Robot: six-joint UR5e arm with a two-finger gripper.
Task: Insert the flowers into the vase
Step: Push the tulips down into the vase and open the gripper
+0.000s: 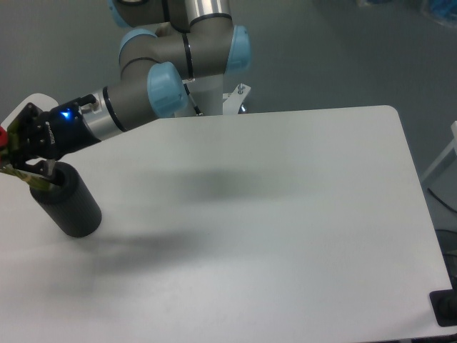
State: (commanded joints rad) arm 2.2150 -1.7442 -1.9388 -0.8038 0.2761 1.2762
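The black two-finger tool pinches red-budded, green-stemmed flowers at the rim of the matte black cylindrical vase, at nine o'clock on the white desk.

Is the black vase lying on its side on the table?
No, the vase stands on its base near the table's left edge, with its open top up at the gripper.

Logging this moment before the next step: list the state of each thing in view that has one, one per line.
Matte black cylindrical vase: upright on the table, green stems at its mouth.
Red flowers with green stems: mostly out of frame, stems reaching the vase's top.
Two-finger gripper: at the vase's mouth; nearly shut.
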